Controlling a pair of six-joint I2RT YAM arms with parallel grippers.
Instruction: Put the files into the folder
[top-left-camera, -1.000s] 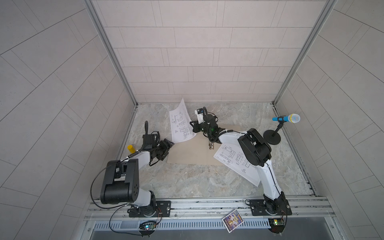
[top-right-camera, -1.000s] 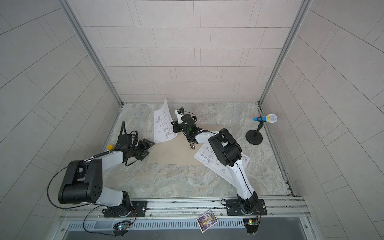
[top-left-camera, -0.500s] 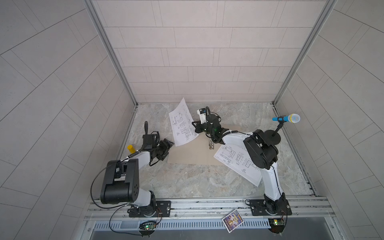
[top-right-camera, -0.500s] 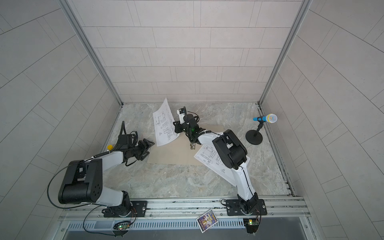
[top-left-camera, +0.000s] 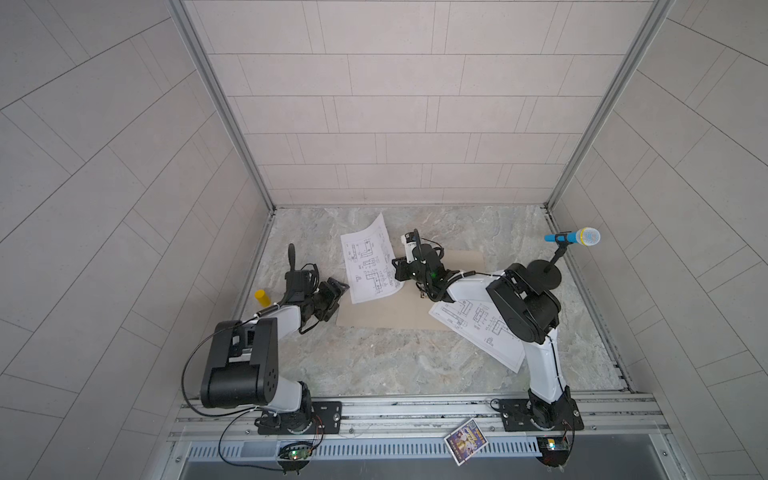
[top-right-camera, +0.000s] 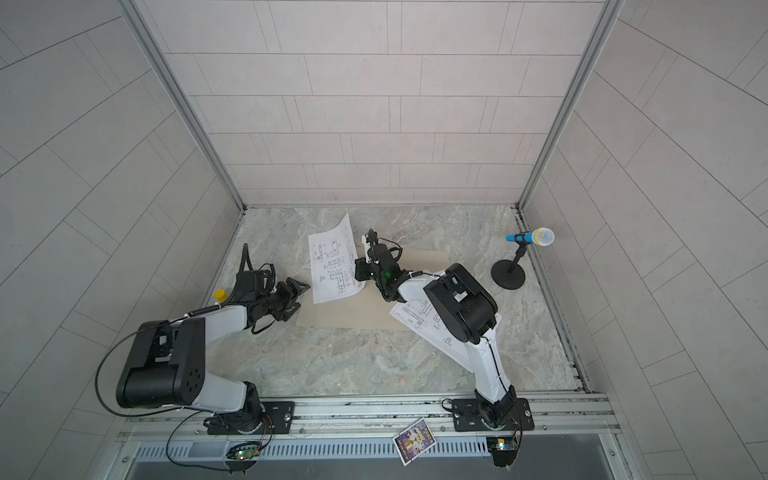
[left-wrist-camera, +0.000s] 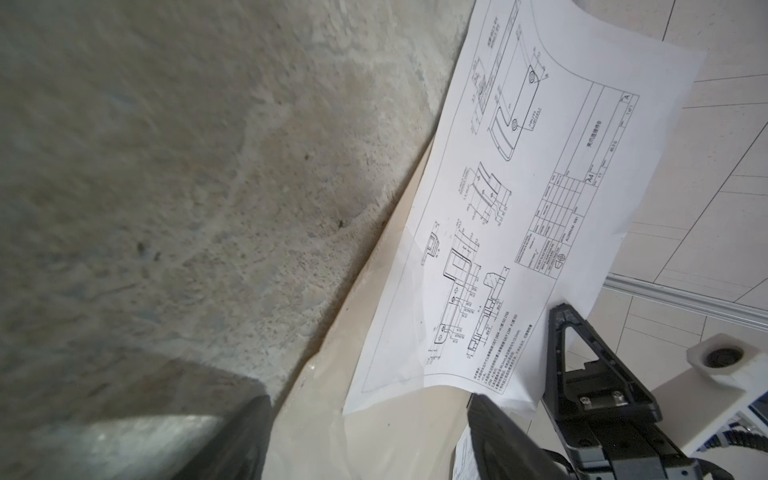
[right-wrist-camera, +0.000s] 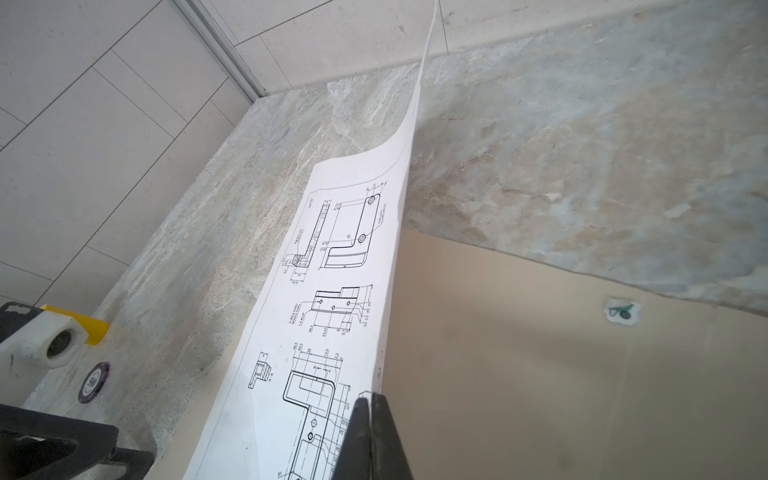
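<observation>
In both top views the tan folder (top-left-camera: 415, 309) (top-right-camera: 353, 313) lies open and flat on the stone table. My right gripper (top-left-camera: 399, 272) (top-right-camera: 359, 272) (right-wrist-camera: 369, 399) is shut on the edge of one of the files, a white sheet of line drawings (top-left-camera: 370, 262) (top-right-camera: 334, 266) (right-wrist-camera: 324, 311) (left-wrist-camera: 519, 208). That sheet stands raised and curved over the folder's left part (right-wrist-camera: 540, 374) (left-wrist-camera: 395, 436). More files (top-left-camera: 478, 332) (top-right-camera: 424, 328) lie on the folder's right end, partly under the right arm. My left gripper (top-left-camera: 338, 289) (top-right-camera: 301, 291) (left-wrist-camera: 370, 440) is open and empty at the folder's left edge.
A blue microphone (top-left-camera: 573, 237) on a black stand is at the far right. A yellow cylinder (top-left-camera: 262, 297) stands by the left wall, with a purple disc (right-wrist-camera: 94, 381) near it. A colourful picture card (top-left-camera: 465, 441) lies on the front rail. Tiled walls close in three sides.
The right gripper has carried the held sheet a little to the right and toward the front, and its elbow has swung right. The left arm has not moved.
</observation>
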